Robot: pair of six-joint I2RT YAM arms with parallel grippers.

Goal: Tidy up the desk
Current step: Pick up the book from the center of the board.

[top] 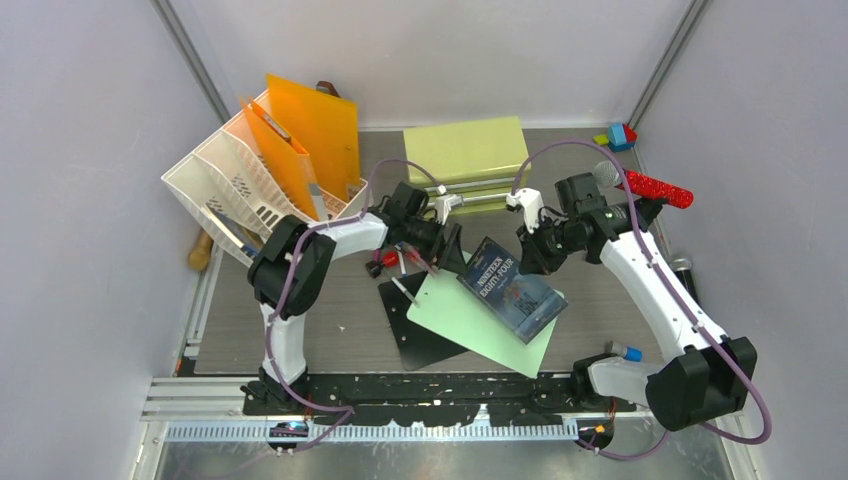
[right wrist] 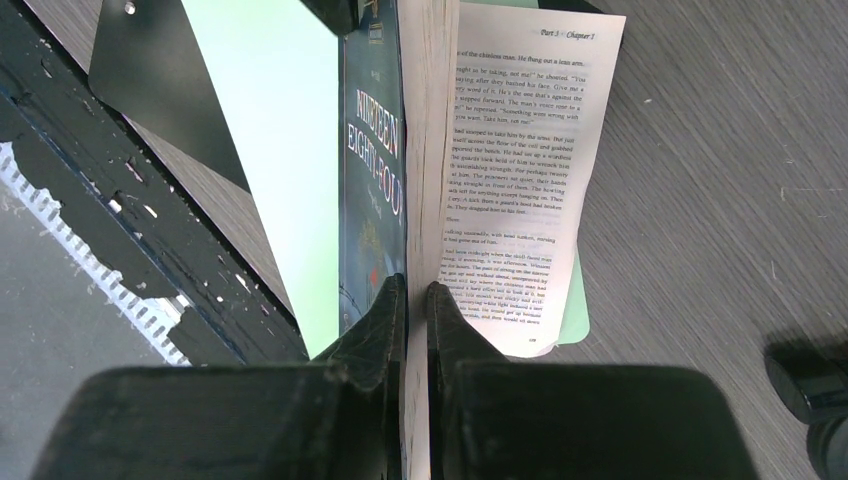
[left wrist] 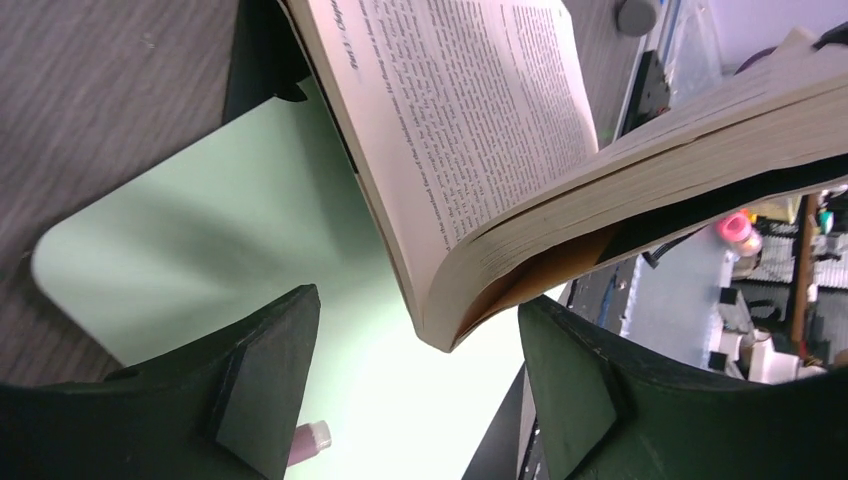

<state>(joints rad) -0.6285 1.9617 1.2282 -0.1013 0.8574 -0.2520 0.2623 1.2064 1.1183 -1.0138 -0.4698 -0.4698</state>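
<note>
**Book pinched by the right arm, its fanned corner in front of the open left jaws**

The right gripper (right wrist: 415, 290) is clamped on the book (top: 510, 290), a paperback. Its two fingers pinch the cover and a block of pages partway along one long edge, and a loose leaf of printed pages splays off to one side. The book's long axis runs past that gripper. In the overhead view this is a diagonal, from the middle of the desk (top: 330, 320) toward the near right. The book sits tilted over the green sheet (top: 450, 320), which partly covers a black sheet (top: 410, 335). Whether the book's low end rests on the green sheet or hangs just clear of it cannot be told from these views.

The left gripper (left wrist: 415, 300) is spread wide and holds nothing. It sits at the book's far-left corner, just beside it. From its own camera, the fanned page edge and spine corner lie directly ahead and slightly above, between the two pads but touching neither. The left arm is therefore the one placed to close on the loose pages. The likely next step is squaring the book shut, and it depends on the jaws lining up across the book's thickness rather than along its length.
</note>
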